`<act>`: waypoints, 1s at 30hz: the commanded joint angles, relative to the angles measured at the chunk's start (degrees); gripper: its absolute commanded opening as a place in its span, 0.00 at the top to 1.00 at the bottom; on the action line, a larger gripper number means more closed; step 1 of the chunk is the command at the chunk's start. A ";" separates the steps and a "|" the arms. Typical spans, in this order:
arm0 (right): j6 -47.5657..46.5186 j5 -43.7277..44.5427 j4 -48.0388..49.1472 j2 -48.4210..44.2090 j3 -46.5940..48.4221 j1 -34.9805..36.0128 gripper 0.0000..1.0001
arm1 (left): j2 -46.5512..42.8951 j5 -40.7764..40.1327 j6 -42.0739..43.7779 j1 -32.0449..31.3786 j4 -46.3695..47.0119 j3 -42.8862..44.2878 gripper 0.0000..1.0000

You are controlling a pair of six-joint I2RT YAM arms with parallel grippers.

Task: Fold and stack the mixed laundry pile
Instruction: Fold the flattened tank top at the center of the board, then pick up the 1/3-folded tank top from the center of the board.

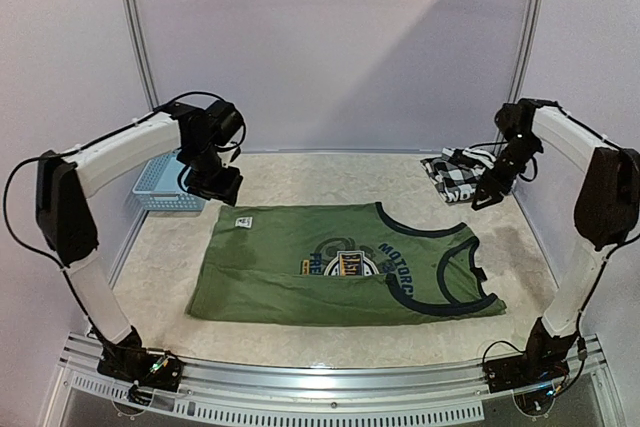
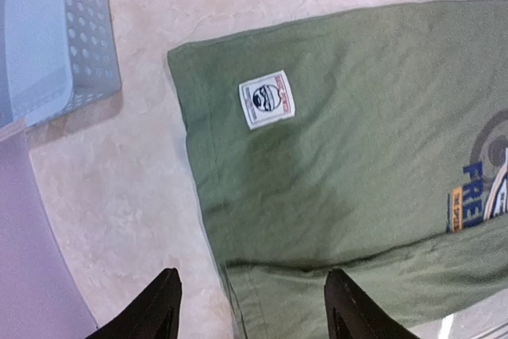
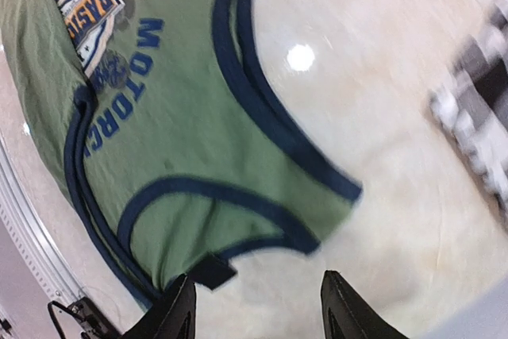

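- A pale marbled counter seen from above, with two white robot arms rising from its near edge, one on each side.
- An olive-green sleeveless shirt lies flat in the middle of the counter. It is turned sideways, hem to the left and navy-trimmed neck and armholes to the right.
- Its near long side is folded up over the body, and the fold covers the lower part of the blue and orange chest emblem.
- A small white label sits near the hem corner at the far left of the shirt.
- A small black tag pokes out at the shoulder end.
- A black-and-white checked shirt lies crumpled at the far right of the counter, well apart from the green shirt.
- A light blue lattice basket stands at the far left edge of the counter, near the green shirt's hem corner but not touching it.
- The left end effector hangs above the far left corner of the green shirt, just beside the basket. In the left wrist view its two black fingers are spread wide and hold nothing, with the shirt's hem edge below them.
- The right end effector hangs at the far right, just beside the checked shirt and above bare counter. In the right wrist view its fingers are also spread apart and empty, with the green shirt's shoulder end below; the checked shirt shows only as a blur at the right edge.
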 commanded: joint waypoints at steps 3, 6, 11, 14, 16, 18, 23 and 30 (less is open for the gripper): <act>3.59 -5.52 4.96 11.64 12.98 8.19 0.46 | 9.69 6.38 4.45 7.28 10.57 4.19 0.37; 6.31 -7.26 8.65 17.35 18.35 11.05 0.46 | 14.38 7.64 4.85 8.95 10.50 7.47 0.38; 11.15 -9.55 9.41 28.16 31.20 15.01 0.43 | 17.38 9.28 5.30 9.43 10.52 9.78 0.38; 16.20 -11.19 8.51 36.55 40.78 16.21 0.37 | 16.71 10.71 4.47 9.36 10.69 9.24 0.38; 18.83 -11.67 9.09 41.03 45.23 16.79 0.33 | 15.64 12.54 3.96 9.30 10.98 8.36 0.38; 21.35 -11.84 10.76 43.30 46.12 17.28 0.31 | 14.29 13.57 3.59 9.23 11.47 7.14 0.38; 26.48 -11.83 13.88 46.42 46.27 17.63 0.29 | 11.61 14.46 3.64 9.18 11.43 5.11 0.38; 29.55 -13.91 15.34 49.42 46.54 17.63 0.34 | 9.98 14.79 4.58 9.15 10.88 3.86 0.38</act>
